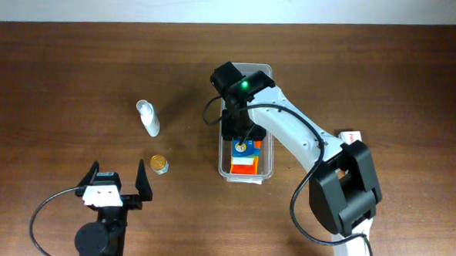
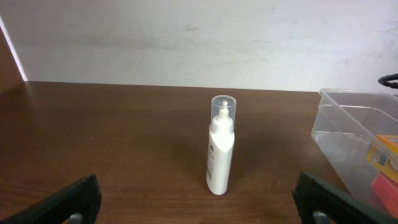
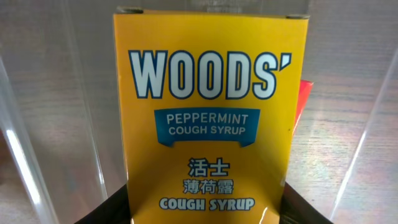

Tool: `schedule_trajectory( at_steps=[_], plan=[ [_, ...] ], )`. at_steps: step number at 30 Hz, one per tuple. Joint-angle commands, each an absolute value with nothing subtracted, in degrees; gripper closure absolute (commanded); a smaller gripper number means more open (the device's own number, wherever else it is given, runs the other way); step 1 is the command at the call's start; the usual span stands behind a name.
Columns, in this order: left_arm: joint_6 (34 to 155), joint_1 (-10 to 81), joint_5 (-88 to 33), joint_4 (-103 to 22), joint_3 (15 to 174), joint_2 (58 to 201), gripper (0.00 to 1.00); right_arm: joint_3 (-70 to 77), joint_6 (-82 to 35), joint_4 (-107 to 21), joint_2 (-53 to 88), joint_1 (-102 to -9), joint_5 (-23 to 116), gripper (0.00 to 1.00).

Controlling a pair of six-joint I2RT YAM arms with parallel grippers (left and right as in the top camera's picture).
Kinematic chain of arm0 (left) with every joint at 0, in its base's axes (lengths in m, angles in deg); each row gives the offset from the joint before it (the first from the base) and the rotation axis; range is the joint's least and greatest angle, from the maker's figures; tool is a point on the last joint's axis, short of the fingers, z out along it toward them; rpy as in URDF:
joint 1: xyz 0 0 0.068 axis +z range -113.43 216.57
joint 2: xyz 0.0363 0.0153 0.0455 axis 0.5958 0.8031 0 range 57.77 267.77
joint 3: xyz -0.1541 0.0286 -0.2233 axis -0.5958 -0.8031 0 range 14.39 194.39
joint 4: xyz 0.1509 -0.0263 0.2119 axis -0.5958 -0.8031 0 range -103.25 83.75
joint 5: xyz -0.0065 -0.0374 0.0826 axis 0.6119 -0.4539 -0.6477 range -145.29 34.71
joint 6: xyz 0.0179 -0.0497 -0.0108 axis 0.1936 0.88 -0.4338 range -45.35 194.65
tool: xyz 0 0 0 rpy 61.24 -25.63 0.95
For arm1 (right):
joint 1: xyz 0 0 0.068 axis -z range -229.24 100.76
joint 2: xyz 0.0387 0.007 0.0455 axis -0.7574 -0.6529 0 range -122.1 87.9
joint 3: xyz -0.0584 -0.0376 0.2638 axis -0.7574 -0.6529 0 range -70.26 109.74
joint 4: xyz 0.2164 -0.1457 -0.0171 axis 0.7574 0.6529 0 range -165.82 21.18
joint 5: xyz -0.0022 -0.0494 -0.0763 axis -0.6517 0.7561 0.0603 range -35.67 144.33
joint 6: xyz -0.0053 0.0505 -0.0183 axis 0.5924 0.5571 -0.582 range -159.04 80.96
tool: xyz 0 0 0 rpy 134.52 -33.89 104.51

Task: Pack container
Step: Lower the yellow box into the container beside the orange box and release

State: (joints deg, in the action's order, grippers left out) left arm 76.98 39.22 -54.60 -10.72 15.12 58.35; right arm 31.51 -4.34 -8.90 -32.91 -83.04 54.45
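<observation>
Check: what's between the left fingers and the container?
Overhead: a small gold round object sits between them, nearer the left fingers than the container.

White bottle (image 1: pixel 147 117) w/ clear cap stands upright on the brown wooden table (image 1: pixel 61 74); bottle = ref. point. Small round gold-coloured tin (image 1: pixel 158 164): near the bottle, on its front side in overhead view, not touching it. Yellow box (image 3: pixel 208 124), text "WOODS' PEPPERMINT COUGH SYRUP": well to the right of bottle. Orange box (image 1: pixel 245 166): just beside the yellow one, also right of bottle. White wall (image 2: pixel 186 37): behind bottle.
</observation>
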Motion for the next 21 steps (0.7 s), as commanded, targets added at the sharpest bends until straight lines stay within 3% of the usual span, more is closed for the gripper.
schedule_trajectory(
  at_steps=[1, 21],
  plan=[
    [75.87, 39.47, -53.75, -10.85, 14.90, 58.06, 0.01, 31.25, -3.99, -8.60, -32.48, -83.48, 53.49, 0.48],
    [75.87, 39.47, -53.75, -10.83, 14.90, 58.06, 0.01, 31.25, -2.55, -5.08, -32.48, -84.85, 53.45, 0.47]
  ],
)
